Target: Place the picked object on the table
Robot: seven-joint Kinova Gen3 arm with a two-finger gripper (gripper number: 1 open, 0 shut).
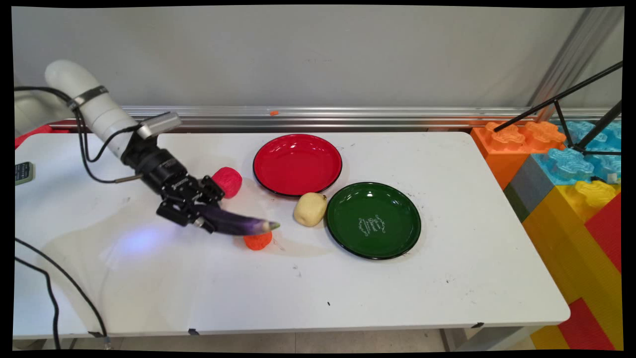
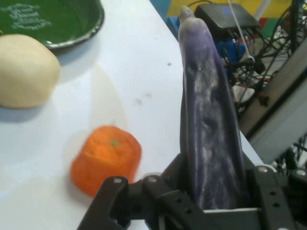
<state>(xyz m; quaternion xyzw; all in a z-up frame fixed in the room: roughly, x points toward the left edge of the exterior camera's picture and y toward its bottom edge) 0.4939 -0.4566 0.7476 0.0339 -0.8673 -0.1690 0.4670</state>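
The white arm [image 1: 94,112] reaches in from the upper left and slopes down toward the table [image 1: 447,278], its wrist tilted low. The black gripper [image 1: 198,216] is clenched around the thick end of a purple eggplant [image 1: 238,224], held just above the table. The eggplant's long axis lies nearly level, green tip pointing right toward the yellow pear [image 1: 310,209] and green plate [image 1: 373,220]. An orange fruit [image 1: 258,240] sits just beneath its tip.

Purple eggplant [image 1: 238,224], long and glossy with a green tip, clamped at its thick end in the black gripper [image 1: 191,213] | held lengthwise above the table, tip over the orange fruit [image 1: 258,240]
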